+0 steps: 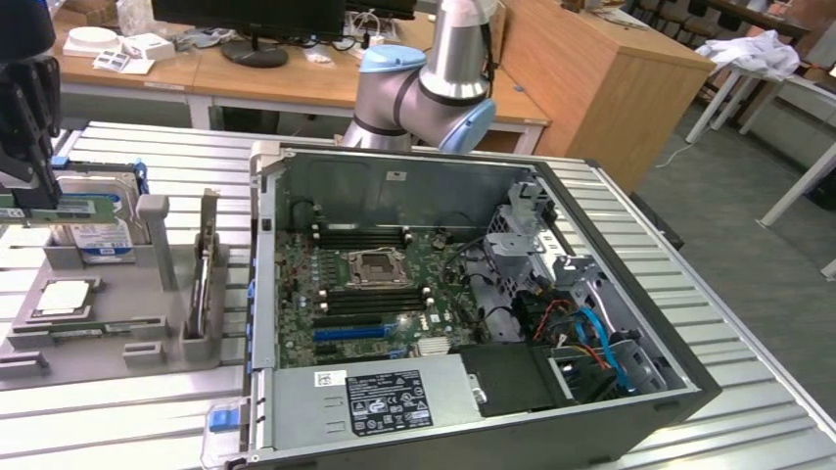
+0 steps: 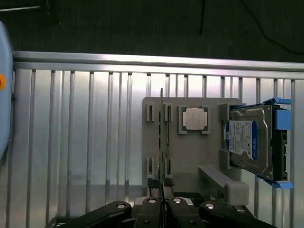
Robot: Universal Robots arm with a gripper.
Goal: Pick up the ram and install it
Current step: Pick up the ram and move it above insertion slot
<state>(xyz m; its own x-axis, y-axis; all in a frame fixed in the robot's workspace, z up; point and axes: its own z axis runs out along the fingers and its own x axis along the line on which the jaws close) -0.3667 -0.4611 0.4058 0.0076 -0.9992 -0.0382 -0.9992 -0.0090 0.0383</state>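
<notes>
One ram [image 1: 59, 209] is pinched tight in the gripper [image 2: 161, 194], up over the tray [image 1: 117, 328] (pick-up step, I think). Slots [image 1: 366, 238] in the case [image 1: 392, 186] sit close together; fitting needs a straight line-up.

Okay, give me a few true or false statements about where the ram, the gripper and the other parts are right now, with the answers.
1. The gripper is closed on the ram. True.
2. The ram sits in a motherboard slot. False: it is in the gripper, over the gray holder, outside the computer case.
3. A silver processor chip lies on the gray holder. True.
4. The computer case is closed. False: its side is open and the motherboard shows.
</notes>
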